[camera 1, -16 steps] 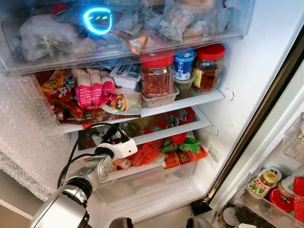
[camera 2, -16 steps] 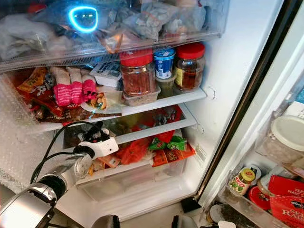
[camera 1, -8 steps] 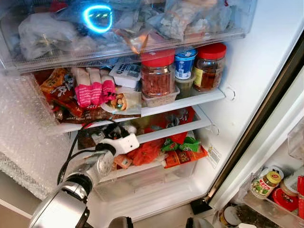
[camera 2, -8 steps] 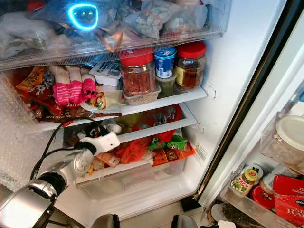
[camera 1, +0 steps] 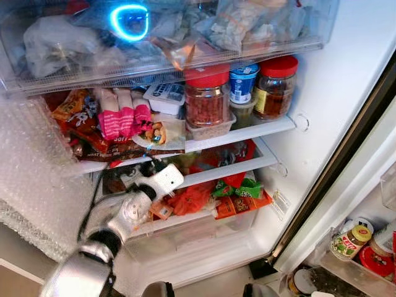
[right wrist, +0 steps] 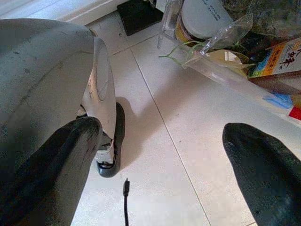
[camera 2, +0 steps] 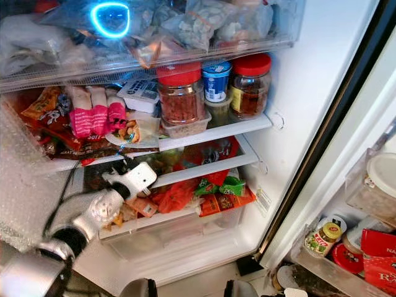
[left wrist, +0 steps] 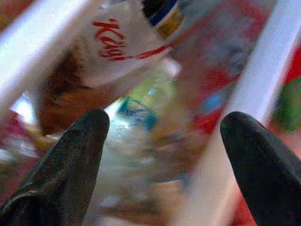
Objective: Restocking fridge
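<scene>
The fridge stands open in front of me. My left arm reaches toward the gap above the second white shelf [camera 1: 229, 162], its white wrist [camera 1: 162, 180] at the shelf's front edge. In the left wrist view my left gripper [left wrist: 162, 155] is open, and a blurred clear bottle with a blue-green label [left wrist: 141, 120] lies between and beyond the fingers [left wrist: 80, 155]. A white packet with red script [left wrist: 120, 42] lies beside the bottle. My right gripper [right wrist: 160, 165] hangs open over the tiled floor [right wrist: 188, 141], holding nothing.
Two red-lidded jars [camera 1: 206, 99] [camera 1: 274, 86] and a blue-lidded tub [camera 1: 242, 82] stand on the shelf above. Pink packets [camera 1: 124, 117] lie to their left. An orange bag [camera 1: 192, 199] and snack packets [camera 1: 241, 198] fill the lower shelf. Bubble wrap [camera 1: 31, 173] hangs left. Door jars [camera 1: 349, 241] sit right.
My left arm has pushed up and forward, carrying the wrist toward the gap above the second shelf. The camera has shifted a little.
</scene>
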### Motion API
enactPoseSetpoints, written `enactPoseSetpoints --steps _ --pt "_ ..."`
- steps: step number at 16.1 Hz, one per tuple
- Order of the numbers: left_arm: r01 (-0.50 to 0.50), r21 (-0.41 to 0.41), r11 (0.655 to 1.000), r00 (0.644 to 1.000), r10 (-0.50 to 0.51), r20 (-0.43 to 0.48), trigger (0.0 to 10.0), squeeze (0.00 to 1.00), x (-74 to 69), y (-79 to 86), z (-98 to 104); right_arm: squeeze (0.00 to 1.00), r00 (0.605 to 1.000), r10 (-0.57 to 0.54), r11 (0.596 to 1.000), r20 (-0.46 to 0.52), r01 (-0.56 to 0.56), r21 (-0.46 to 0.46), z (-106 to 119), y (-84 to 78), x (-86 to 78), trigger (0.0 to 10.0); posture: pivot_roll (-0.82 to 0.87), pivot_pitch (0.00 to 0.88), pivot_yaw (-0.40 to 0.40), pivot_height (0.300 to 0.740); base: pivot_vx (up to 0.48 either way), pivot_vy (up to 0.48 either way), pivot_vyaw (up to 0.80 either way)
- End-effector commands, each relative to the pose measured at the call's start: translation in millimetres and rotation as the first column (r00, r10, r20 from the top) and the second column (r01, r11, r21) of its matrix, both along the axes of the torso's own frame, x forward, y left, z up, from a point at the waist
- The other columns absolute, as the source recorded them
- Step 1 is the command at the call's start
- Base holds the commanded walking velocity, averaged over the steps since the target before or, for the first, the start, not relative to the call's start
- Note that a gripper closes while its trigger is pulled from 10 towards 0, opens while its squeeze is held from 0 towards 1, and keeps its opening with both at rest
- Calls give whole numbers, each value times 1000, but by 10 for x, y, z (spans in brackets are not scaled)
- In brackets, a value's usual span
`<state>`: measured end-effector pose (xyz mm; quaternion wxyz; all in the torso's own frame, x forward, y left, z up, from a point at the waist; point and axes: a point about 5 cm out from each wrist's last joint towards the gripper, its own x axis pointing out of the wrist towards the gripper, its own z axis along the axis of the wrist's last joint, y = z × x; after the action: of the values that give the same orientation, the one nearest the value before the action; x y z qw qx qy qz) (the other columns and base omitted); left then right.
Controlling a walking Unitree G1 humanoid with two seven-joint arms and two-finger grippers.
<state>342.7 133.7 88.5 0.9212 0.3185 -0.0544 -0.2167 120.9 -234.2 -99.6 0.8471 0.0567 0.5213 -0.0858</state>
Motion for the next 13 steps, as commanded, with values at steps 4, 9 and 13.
enactPoseSetpoints --steps 4,9,13 --pt "-9 -272 962 996 -14 -83 10000 0 -315 44 -170 0 1000 8 999 -16 -7 31 -32 97 -27 10000 -2 0 24 626 0 0 0" --pt "-207 -377 903 977 170 -129 10000 0 -546 283 -302 0 1000 20 999 -17 -20 29 -31 90 -34 10000 12 0 19 626 0 0 0" --pt "-275 -406 872 961 229 -158 10000 0 -557 395 -288 0 999 28 999 -16 -28 25 -27 80 -28 10000 21 0 12 626 0 0 0"
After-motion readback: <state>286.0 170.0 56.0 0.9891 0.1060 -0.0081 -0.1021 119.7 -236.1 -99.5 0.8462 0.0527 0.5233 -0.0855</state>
